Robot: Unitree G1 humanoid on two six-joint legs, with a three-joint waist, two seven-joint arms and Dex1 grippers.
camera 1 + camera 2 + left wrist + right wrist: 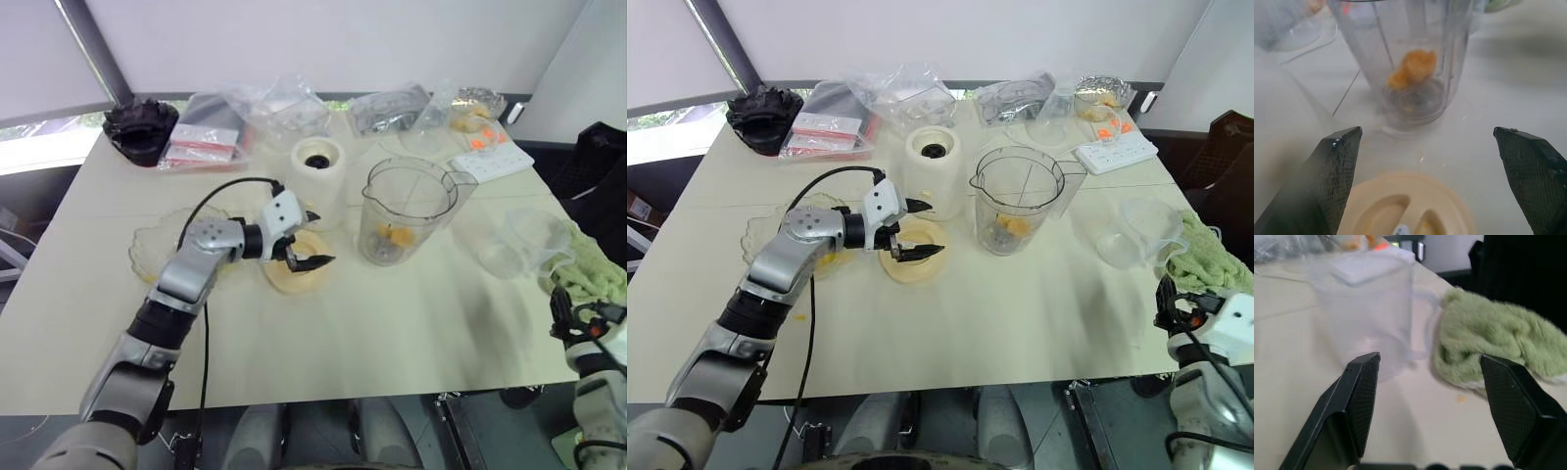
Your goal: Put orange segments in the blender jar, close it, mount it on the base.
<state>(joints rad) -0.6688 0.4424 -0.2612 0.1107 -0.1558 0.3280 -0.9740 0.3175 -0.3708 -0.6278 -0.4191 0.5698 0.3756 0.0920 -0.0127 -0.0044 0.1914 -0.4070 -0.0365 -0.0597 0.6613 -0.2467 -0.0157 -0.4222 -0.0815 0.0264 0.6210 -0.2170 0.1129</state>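
One flat cream lid lies just under and between the left gripper's two fingers, which stand spread wide and hold nothing. Just past their tips stands the single blender jar, open-mouthed, with about two orange segments clumped at its bottom; bare table lies on the jar's near side. The one base sits beside the jar.

The right gripper hangs at the table's near right edge, jaws well apart and empty. Ahead of its fingers are one frosted jug and one green cloth. No writing is legible.
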